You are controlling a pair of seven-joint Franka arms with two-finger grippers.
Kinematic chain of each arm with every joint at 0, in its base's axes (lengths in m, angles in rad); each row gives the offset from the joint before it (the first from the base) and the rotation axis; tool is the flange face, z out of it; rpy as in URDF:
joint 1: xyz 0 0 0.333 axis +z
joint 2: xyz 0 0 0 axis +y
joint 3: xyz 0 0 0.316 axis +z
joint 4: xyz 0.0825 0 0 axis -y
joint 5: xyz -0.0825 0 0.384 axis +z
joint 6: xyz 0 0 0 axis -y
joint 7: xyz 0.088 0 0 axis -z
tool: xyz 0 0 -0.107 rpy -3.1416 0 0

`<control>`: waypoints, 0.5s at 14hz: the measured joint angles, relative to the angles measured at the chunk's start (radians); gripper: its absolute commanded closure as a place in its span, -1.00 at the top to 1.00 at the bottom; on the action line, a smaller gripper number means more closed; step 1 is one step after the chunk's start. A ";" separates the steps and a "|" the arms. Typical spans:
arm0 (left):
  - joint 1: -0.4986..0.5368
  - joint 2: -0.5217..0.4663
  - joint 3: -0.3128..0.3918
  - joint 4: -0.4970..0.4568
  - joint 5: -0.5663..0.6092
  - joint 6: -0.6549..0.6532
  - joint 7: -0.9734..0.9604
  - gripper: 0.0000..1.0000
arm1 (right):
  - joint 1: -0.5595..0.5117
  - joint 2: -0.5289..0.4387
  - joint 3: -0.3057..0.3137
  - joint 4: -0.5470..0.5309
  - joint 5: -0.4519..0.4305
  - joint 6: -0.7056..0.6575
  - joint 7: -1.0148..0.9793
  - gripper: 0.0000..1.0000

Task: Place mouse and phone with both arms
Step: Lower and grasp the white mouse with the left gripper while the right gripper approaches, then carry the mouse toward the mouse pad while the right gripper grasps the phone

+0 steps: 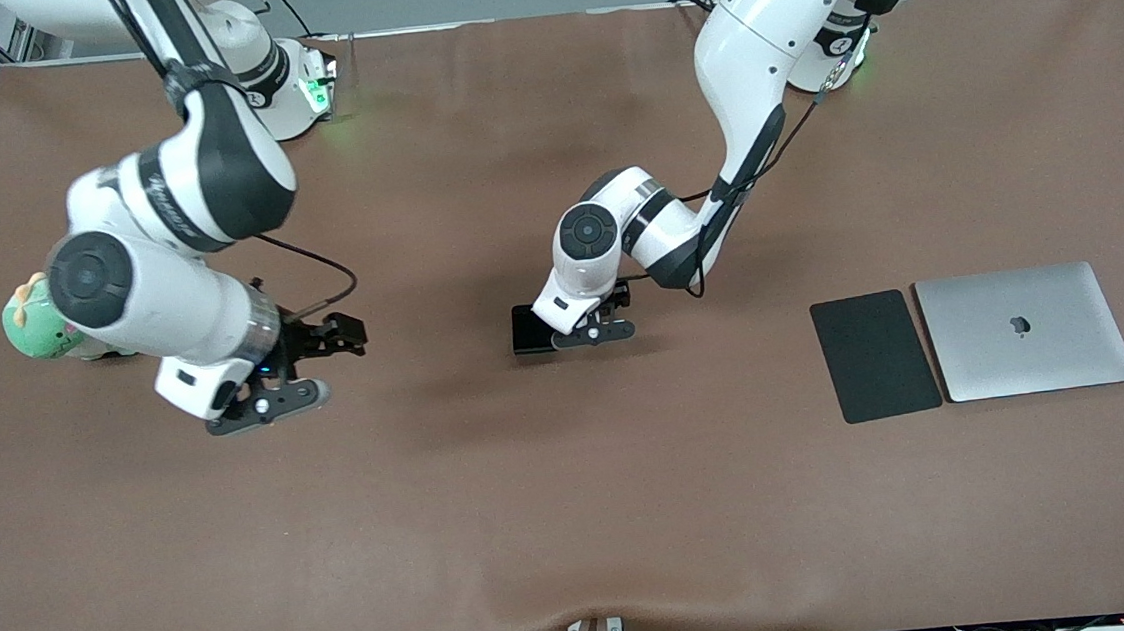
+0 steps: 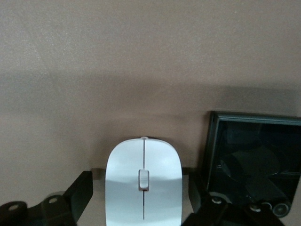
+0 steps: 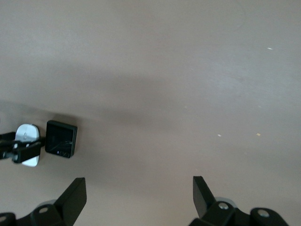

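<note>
The white mouse (image 2: pixel 143 183) lies on the brown table between the fingers of my left gripper (image 2: pixel 140 194), which is open, with a gap on each side. In the front view my left gripper (image 1: pixel 610 316) is low over the table's middle and hides the mouse. The black phone (image 1: pixel 528 328) lies flat beside the mouse, toward the right arm's end; it also shows in the left wrist view (image 2: pixel 256 162). My right gripper (image 1: pixel 310 367) is open and empty above bare table, apart from both. The right wrist view shows the phone (image 3: pixel 61 139) and mouse (image 3: pixel 27 134) farther off.
A dark grey mat (image 1: pixel 874 355) and a closed silver laptop (image 1: pixel 1025 330) lie side by side toward the left arm's end. A green plush toy (image 1: pixel 36 322) sits near the table edge at the right arm's end, partly hidden by that arm.
</note>
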 measured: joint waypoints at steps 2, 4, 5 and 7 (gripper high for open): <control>0.000 0.000 0.001 0.001 0.000 0.000 0.000 0.53 | 0.031 0.053 0.000 -0.005 0.000 0.050 0.045 1.00; 0.000 0.000 0.001 0.001 0.000 0.000 0.000 0.48 | 0.060 0.099 0.001 -0.021 0.000 0.092 0.115 1.00; 0.000 0.000 0.001 0.001 0.000 0.000 0.000 0.42 | 0.067 0.114 0.000 -0.041 0.000 0.128 0.131 1.00; 0.000 0.000 0.001 0.002 0.000 0.000 0.000 0.35 | 0.077 0.129 0.000 -0.106 0.000 0.219 0.141 1.00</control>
